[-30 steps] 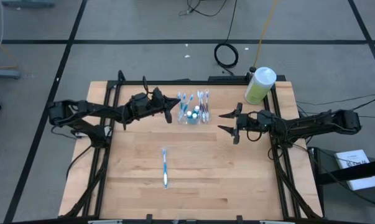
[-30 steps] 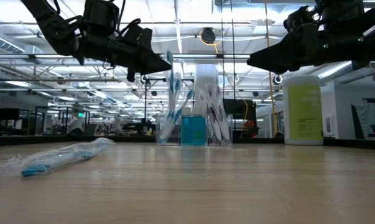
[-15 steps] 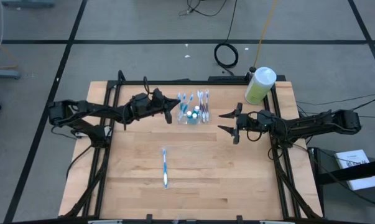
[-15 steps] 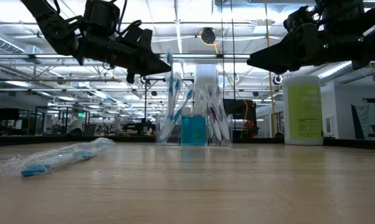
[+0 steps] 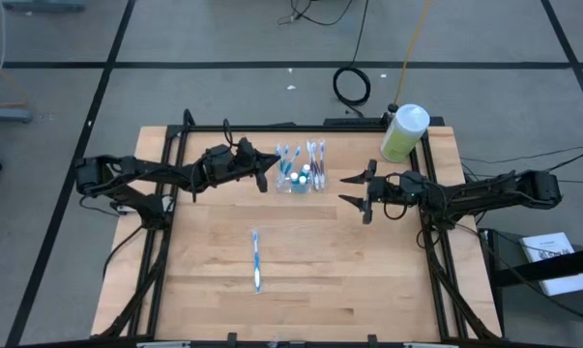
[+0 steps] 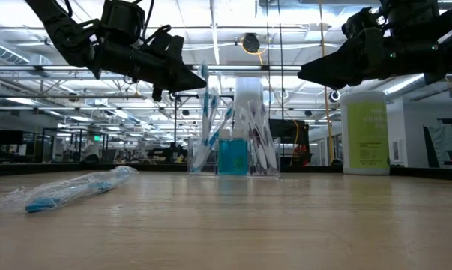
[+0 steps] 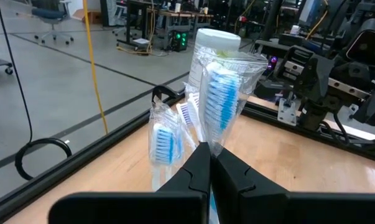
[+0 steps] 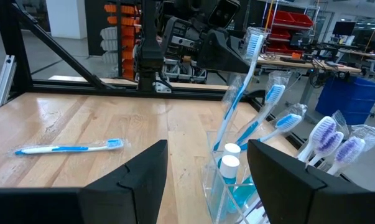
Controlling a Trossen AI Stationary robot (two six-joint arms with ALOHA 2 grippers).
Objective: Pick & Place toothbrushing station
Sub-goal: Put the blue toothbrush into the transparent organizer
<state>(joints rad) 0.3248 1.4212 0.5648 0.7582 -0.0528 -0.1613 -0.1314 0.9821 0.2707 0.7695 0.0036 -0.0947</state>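
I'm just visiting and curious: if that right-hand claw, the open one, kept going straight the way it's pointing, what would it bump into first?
Most likely the toothbrushing station. The right gripper, open, points across the table toward it with only bare wood between. It hangs above the tabletop, so it might meet the upright toothbrushes first.

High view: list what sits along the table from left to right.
Left gripper, shut → toothbrushing station → right gripper, open → green bottle. The loose toothbrush lies nearer the front; its place overlaps the left gripper's, so it is left out.
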